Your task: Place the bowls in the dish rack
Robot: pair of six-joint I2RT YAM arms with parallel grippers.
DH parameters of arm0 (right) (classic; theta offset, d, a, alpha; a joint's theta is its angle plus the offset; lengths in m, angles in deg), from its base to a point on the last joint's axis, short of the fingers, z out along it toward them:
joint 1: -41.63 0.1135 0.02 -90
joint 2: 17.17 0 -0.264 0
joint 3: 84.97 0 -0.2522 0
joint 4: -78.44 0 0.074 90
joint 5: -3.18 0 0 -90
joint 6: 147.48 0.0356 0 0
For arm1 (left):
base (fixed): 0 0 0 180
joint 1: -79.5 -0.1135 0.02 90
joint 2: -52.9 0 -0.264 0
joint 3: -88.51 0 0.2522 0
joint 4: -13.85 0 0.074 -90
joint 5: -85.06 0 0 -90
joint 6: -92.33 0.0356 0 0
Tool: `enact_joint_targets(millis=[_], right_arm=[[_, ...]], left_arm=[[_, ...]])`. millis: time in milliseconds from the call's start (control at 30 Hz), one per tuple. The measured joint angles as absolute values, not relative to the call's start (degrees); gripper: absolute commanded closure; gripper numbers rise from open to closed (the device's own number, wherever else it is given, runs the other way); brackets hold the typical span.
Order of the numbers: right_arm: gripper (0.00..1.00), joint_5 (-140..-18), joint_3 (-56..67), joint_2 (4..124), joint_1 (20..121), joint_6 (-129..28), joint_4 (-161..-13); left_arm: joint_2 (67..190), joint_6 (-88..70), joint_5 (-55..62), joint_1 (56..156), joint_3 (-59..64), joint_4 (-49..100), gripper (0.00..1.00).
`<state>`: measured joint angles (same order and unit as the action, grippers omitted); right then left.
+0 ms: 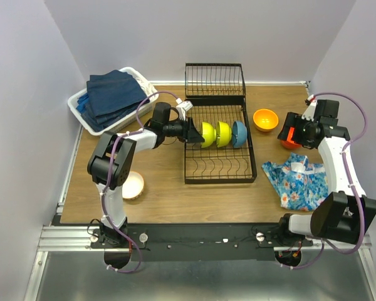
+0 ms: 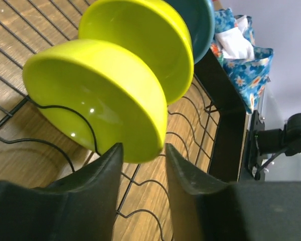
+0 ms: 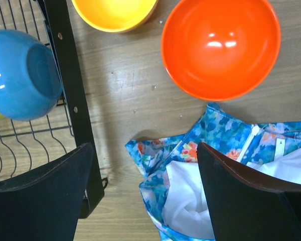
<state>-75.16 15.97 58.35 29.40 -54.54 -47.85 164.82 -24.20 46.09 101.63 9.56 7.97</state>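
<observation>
While the left tool [image 2: 144,150] stands parted about the rim of the left lime bowl [image 2: 95,95], on edge in the rack [image 1: 219,181], a skewed retreat could snag and tip it. Right tool [image 3: 145,148] hangs open over the counter [image 3: 130,100].

Both units share one build. The left arm [image 1: 114,199] and the right arm [image 1: 339,168] consist of white moulded links joined by rounded black joint housings. A lavender cable runs along the outside of each arm in loose loops, from base to wrist. Each wrist carries a black block with a small white fitting on top. The bases are black, with a spot of red at each foot, and are fixed to a black cross-bar [image 1: 194,237] showing several round silver screw heads. In the wrist views the jaws are two broad matt-black wedges with a faintly grained surface. The right pair shows a brownish tint along its inner edges.
</observation>
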Motion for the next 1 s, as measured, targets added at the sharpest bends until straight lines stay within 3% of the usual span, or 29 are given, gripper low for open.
enact_joint_targets(millis=[133,500,733,1000], right_arm=[[0.07,-75.2,17.3,57.0,29.4,-54.5,-47.8],[0.07,-75.2,18.5,55.6,29.4,-54.5,-47.8],[0.07,-75.1,18.5,55.6,29.4,-54.5,-47.8],[0.07,-75.1,18.5,55.6,29.4,-54.5,-47.9]], left_arm=[[163.6,-21.4,45.4,101.6,9.6,10.4,0.42],[154.5,-12.0,43.0,100.1,12.5,23.3,0.42],[138.9,4.6,38.0,93.8,15.3,43.8,0.42],[120.9,28.4,25.4,94.1,19.0,68.9,0.43]])
